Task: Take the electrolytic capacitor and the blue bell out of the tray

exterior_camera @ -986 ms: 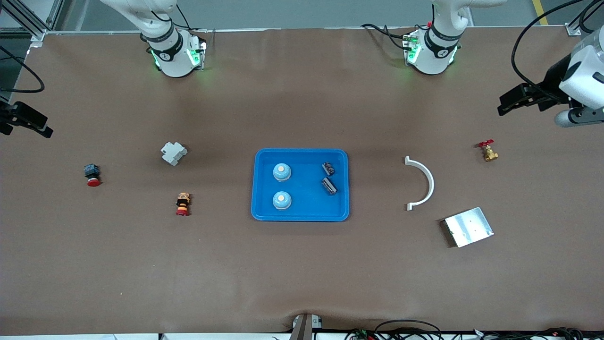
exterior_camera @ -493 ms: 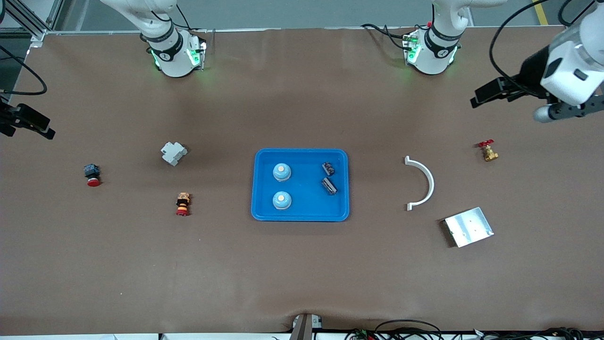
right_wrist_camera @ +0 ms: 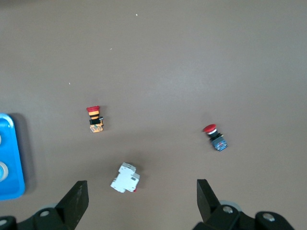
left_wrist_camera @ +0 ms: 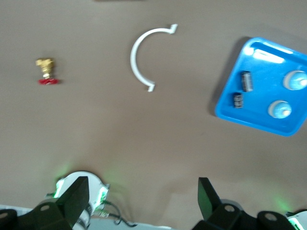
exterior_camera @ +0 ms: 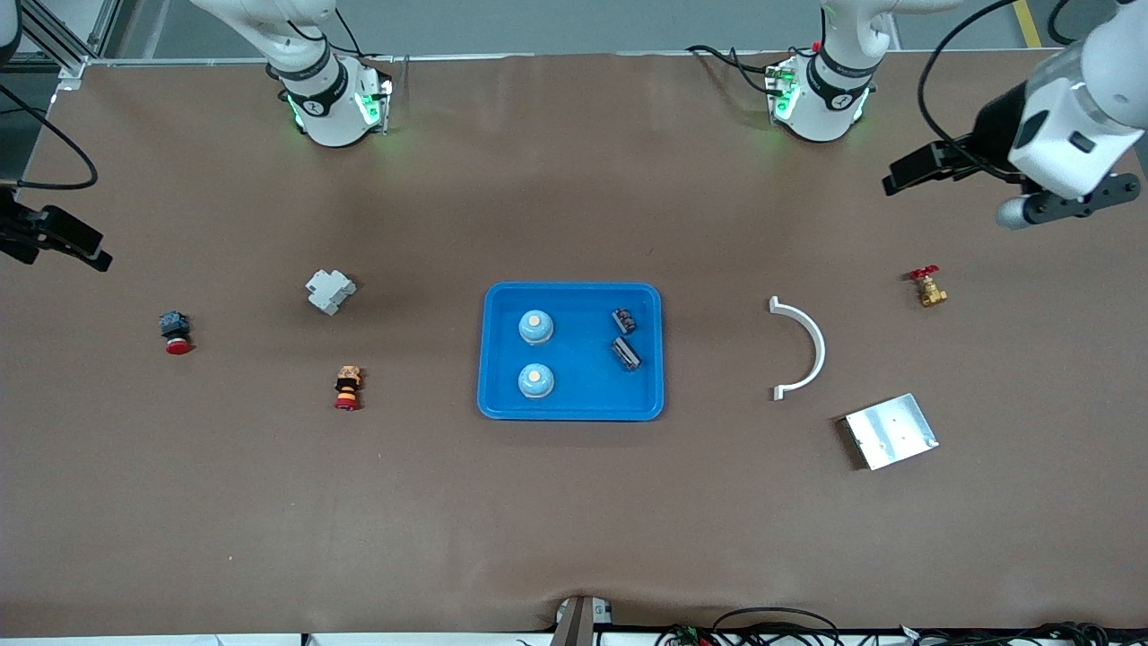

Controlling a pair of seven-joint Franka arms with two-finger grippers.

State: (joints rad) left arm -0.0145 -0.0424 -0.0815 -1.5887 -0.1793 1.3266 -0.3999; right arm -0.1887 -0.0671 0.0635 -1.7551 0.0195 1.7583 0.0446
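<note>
Two light-blue bells [exterior_camera: 535,327] [exterior_camera: 535,381] and two dark capacitors [exterior_camera: 624,319] [exterior_camera: 626,353] lie in the blue tray [exterior_camera: 583,399] at the table's middle. The left wrist view shows the same tray [left_wrist_camera: 225,109], bells [left_wrist_camera: 294,80] and capacitors [left_wrist_camera: 246,80]. My left gripper [exterior_camera: 897,176] [left_wrist_camera: 142,191] hangs open and empty over bare table at the left arm's end, well away from the tray. My right gripper [exterior_camera: 67,254] [right_wrist_camera: 141,191] hangs open and empty over the right arm's end, above the white breaker [right_wrist_camera: 125,177].
A white breaker [exterior_camera: 330,291], a red-and-blue push button [exterior_camera: 175,332] and an orange-and-red button [exterior_camera: 347,388] lie toward the right arm's end. A white curved bracket [exterior_camera: 812,345], a brass valve [exterior_camera: 928,287] and a metal plate [exterior_camera: 891,431] lie toward the left arm's end.
My left gripper has swung toward the table's middle and toward the bases, still open. My right gripper has barely drifted. Nothing on the table has moved.
</note>
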